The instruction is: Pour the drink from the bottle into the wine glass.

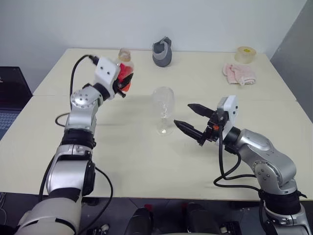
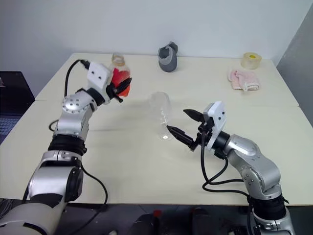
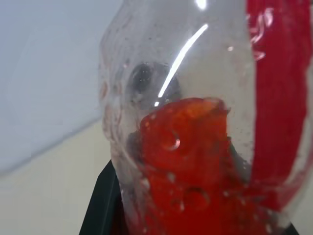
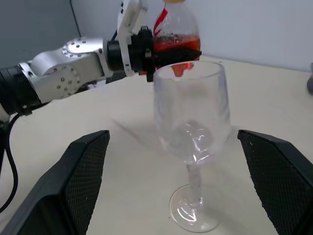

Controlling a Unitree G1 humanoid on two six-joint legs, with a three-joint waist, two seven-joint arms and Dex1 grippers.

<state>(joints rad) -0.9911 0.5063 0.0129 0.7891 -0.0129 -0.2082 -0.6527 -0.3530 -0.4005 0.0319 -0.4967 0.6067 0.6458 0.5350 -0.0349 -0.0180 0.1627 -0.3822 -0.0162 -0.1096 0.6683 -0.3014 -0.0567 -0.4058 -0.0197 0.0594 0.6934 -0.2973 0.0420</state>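
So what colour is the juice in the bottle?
Bright red drink, filling the lower part of the clear bottle. The right wrist view shows it best.

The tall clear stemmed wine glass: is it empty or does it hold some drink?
Empty: the tall clear stemmed wine glass shows no red liquid in its bowl.

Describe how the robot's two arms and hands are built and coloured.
Both arms are silver-grey metal segments with black joint bands and round bolted joint caps. A loose black cable runs along each arm. Each wrist carries a white boxy block. The left hand and right hand have two black fingers, the right's tapered, with textured pads.
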